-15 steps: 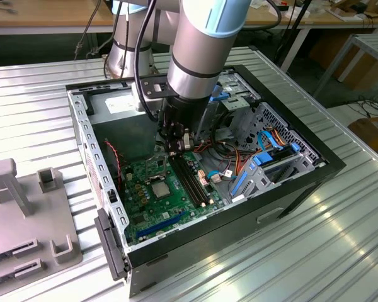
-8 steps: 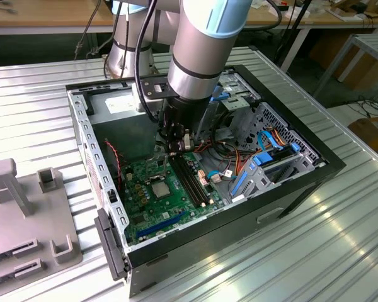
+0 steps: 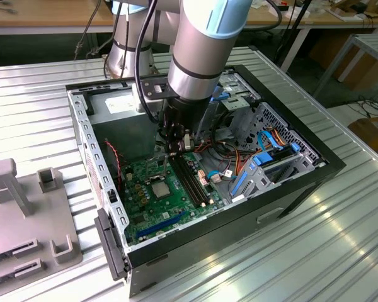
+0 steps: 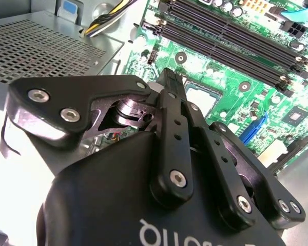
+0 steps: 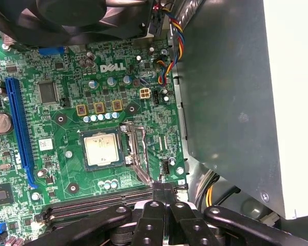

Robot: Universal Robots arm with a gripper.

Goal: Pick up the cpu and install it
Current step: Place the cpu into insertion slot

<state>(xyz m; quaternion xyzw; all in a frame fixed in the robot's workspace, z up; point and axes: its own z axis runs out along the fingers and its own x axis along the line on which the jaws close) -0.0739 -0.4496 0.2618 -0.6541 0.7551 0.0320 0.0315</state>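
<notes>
The cpu (image 5: 101, 148), a small square chip with a dull silver top, lies flat in its black-framed socket on the green motherboard (image 5: 61, 128). It also shows in the exterior view (image 3: 159, 187) and, partly hidden behind the fingers, in the second wrist view (image 4: 201, 97). The socket's metal hold-down frame (image 5: 136, 151) lies swung aside next to the chip. My gripper (image 5: 164, 188) hangs above the board beside the socket, apart from the cpu, fingers pressed together with nothing between them. It is seen over the board in the exterior view (image 3: 177, 148) and in the second wrist view (image 4: 170, 77).
The board sits in an open black computer case (image 3: 290, 189) on a ribbed metal table. Long black memory slots (image 4: 231, 41) run beside the socket. A grey power supply box (image 5: 246, 92), coloured cables (image 5: 169, 46) and a black fan (image 5: 82, 18) crowd the board. A grey fixture (image 3: 25, 207) stands at the exterior view's left.
</notes>
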